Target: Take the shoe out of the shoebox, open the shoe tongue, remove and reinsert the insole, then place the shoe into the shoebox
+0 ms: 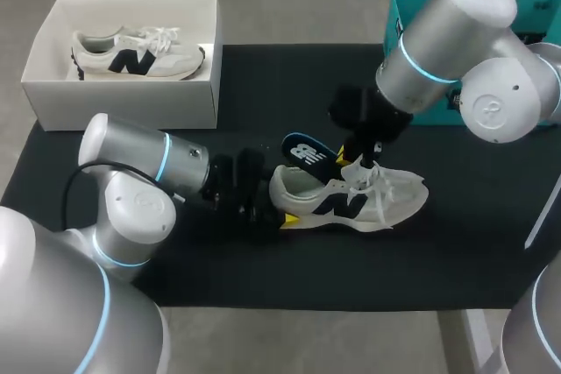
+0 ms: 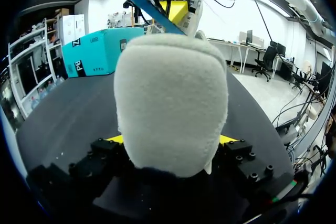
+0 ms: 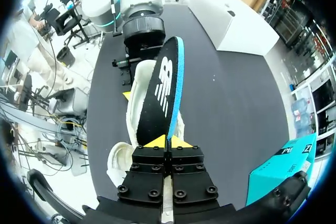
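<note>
My left claw (image 2: 170,140) clamped the heel of the shoe (image 1: 351,199) on the surface (image 1: 438,251). My right claw (image 3: 168,141) pinched the insole (image 3: 163,87), tilted above the opening. Best approach, I judged: steady heel, insole guided lengthwise.

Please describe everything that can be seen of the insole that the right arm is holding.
The insole is thin, black on top with a white logo, and bright blue along its edge. It stands on edge, tilted, above the opening of the white shoe, which lies on the black mat. The right tool is shut on one long edge. Whether it touches the shoe is unclear.
</note>
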Motion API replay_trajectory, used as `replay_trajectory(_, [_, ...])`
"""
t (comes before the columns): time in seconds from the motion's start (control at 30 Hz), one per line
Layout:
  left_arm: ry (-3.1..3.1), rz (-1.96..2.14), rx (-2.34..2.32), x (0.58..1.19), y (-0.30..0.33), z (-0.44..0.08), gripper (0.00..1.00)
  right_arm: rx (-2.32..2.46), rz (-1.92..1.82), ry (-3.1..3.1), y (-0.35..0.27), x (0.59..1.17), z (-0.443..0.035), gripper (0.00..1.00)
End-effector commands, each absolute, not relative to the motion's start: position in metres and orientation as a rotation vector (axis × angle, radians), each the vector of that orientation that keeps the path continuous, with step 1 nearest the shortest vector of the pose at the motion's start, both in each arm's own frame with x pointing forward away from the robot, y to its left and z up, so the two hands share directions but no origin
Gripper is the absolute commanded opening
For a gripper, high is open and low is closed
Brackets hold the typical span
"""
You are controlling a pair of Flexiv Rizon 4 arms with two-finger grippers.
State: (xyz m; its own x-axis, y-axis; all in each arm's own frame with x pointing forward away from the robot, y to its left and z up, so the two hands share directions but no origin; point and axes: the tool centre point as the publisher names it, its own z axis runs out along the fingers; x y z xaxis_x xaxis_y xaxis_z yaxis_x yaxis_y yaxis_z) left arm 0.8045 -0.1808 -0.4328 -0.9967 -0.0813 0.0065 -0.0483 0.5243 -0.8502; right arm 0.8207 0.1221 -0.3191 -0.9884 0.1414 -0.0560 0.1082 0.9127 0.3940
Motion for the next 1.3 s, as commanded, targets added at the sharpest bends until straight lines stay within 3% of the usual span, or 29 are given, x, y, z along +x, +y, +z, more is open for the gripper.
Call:
replay_trajectory(0.03, [2.715, -1.508, -0.116, 0.804, -0.182, -0.435, 0.00, 0.155, 0.701, 2.968, 0.128, 0.827, -0.315, 0.00])
replay_trajectory(0.83, [2.715, -1.508, -0.116, 0.804, -0.182, -0.435, 0.00, 0.023, 1.095, 2.825, 0.161, 0.843, -0.296, 0.00])
replay_trajectory(1.3, [2.715, -1.508, -0.116, 0.804, -0.182, -0.435, 0.00, -0.026, 1.150, 2.738, 0.164, 0.844, -0.234, 0.00])
